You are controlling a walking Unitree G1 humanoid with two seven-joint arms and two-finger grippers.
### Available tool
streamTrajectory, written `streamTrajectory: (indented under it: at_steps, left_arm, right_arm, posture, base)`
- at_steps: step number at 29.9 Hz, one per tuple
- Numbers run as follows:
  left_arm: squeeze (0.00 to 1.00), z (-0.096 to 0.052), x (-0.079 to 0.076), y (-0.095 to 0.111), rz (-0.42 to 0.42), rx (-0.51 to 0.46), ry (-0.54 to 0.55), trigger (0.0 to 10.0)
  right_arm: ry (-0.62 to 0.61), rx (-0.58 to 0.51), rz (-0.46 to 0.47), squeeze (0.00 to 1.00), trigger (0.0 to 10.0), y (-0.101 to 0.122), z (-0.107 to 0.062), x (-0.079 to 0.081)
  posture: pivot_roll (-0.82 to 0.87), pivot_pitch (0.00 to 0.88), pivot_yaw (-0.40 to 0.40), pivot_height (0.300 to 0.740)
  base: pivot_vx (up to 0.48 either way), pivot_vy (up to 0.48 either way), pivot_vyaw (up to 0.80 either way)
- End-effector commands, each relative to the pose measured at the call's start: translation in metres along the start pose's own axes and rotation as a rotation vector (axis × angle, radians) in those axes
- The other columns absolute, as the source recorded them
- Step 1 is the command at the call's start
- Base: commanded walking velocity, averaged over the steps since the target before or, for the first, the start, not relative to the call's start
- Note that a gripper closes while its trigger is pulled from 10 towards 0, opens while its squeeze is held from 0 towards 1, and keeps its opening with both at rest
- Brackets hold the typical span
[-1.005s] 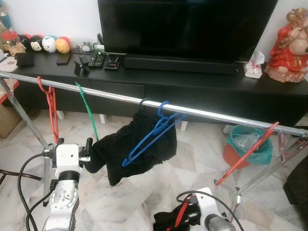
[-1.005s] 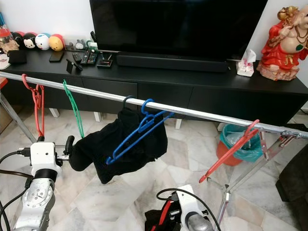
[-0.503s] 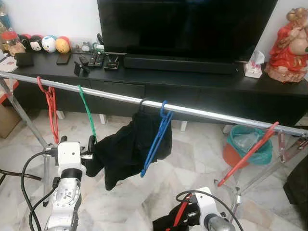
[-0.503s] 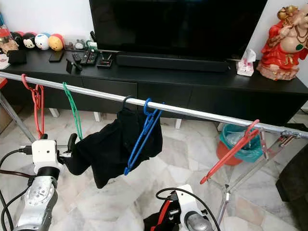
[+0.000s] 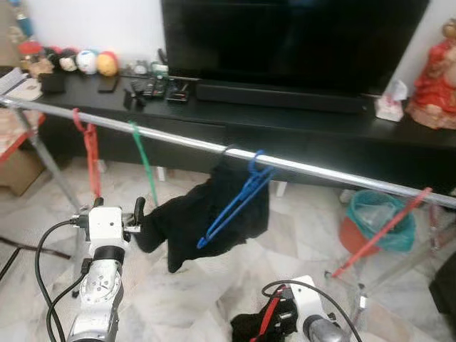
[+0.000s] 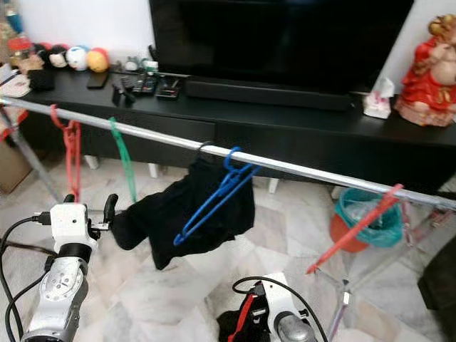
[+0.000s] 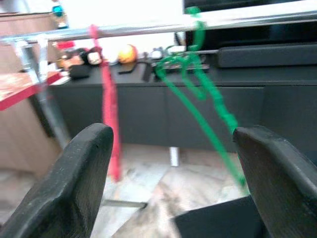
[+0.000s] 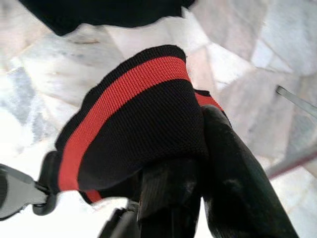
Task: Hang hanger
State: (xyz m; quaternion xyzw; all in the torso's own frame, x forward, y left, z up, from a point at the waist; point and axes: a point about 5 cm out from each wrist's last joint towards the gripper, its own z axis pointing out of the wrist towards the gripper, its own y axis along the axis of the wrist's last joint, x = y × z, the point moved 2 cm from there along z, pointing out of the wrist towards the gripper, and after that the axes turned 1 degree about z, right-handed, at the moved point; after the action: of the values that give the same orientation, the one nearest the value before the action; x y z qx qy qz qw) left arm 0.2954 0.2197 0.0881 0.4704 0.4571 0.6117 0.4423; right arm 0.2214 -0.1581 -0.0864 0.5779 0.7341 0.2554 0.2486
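The left tool [image 5: 140,214] gapes wide beside the black garment [image 5: 206,217], which hangs with the blue hanger [image 5: 235,206] on the rail [image 5: 320,173] ahead. The right tool [image 8: 198,163] grips a red-striped black cloth [image 8: 133,119].

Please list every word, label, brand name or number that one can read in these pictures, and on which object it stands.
No text can be read in any view.
TV: no brand name readable on its dark frame.
Remotes on the black cabinet: any button marks are too small and blurred.
Tissue pack: any print is too blurred to read.
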Motion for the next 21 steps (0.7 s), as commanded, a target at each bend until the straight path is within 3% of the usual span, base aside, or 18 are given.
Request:
streamTrajectory:
  at_steps: [1,6,21]
  left_arm:
    - [0.0,0.002,-0.001,0.006,-0.01,-0.017,-0.001,10.0]
    - [0.0,0.002,-0.001,0.006,-0.01,-0.018,-0.004,10.0]
    - [0.0,0.009,-0.013,0.015,-0.024,-0.036,-0.065,10.0]
  right_arm:
    - [-0.006,-0.017,0.005,0.0,10.0,0.004,0.001,-0.002]
    - [-0.007,-0.017,0.007,0.0,10.0,0.004,0.001,-0.001]
    - [-0.013,-0.025,0.016,0.0,10.0,0.009,0.002,-0.003]
  posture:
    - [0.04,0.0,-0.048,0.74]
    - [0.04,0.0,-0.046,0.74]
    - [0.04,0.0,-0.048,0.74]
  base:
    - [0.0,0.266,0.0]
    - [0.0,0.263,0.0]
    - [0.0,0.0,0.0]
